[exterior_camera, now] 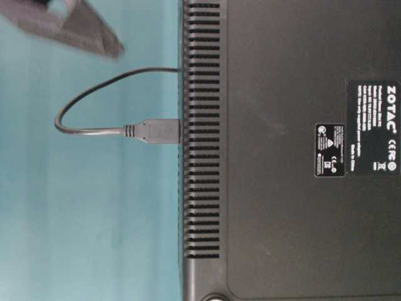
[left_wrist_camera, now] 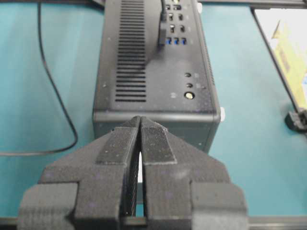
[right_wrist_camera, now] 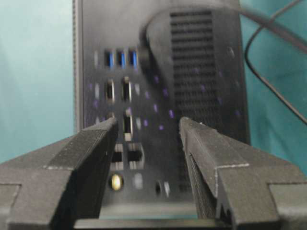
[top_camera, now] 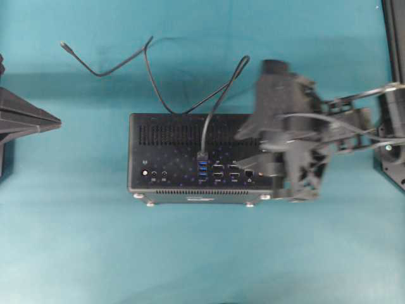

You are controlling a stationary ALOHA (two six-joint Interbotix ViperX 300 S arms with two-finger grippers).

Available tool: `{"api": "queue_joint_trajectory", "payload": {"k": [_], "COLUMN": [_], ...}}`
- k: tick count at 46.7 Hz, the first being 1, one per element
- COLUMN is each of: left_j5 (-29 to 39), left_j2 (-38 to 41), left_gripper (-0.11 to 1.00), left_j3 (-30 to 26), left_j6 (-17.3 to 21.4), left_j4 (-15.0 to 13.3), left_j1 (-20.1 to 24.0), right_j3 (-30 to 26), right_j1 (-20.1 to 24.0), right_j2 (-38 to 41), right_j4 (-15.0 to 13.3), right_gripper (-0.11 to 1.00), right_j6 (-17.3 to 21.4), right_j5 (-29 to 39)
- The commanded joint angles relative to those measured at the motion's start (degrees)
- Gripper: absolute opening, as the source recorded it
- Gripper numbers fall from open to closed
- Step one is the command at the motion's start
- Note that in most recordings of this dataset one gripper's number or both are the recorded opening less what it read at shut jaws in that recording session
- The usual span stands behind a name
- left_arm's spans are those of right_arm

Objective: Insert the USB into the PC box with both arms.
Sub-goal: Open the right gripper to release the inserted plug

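USB (top_camera: 202,156) plugged into one PC box (top_camera: 201,163), left gripper (left_wrist_camera: 139,125) closed empty, right gripper (right_wrist_camera: 147,136) wide.

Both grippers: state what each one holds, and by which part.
Nothing is held. The left gripper is shut on nothing; the right gripper is open and empty. The chunky black USB plug sits in the black rectangular PC box.

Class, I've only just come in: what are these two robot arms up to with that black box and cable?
The USB is already plugged into the PC box, next to its blue ports, with the cable looping away across the table. Neither arm holds anything. The right gripper hangs open over the box's port panel, jaws apart. The left gripper is shut and empty at the box's end.
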Motion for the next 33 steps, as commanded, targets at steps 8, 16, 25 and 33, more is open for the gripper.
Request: {"api": "queue_joint_trajectory", "payload": {"k": [8,16,25,33], "left_j5": [-1.7,-2.6,-2.8,-4.3], "left_j2": [-0.3,-1.1,-1.6,-1.6], "left_gripper": [0.0,0.0,0.0,0.0], "left_j3": [-0.8,-0.4,0.1,-0.2], "left_j6": [0.2,0.2,0.1,-0.1], "left_j4": [0.1,0.2,0.2,0.2], "left_j1": [-0.4,-0.4,-0.4,-0.4], "right_j3": [3.8,7.5,11.8,14.1], "right_j1": [-0.2,-0.2,-0.4,-0.6], "right_j2": [-7.3,-11.7,-16.4,-19.4], "right_j4": [-0.7,-0.7,-0.7,-0.7], "right_gripper": [0.59,0.59,0.59,0.59], "right_j6": [0.4,0.4,0.5,0.5], "right_j5": [-3.6,-7.3,-10.5,-10.8]}}
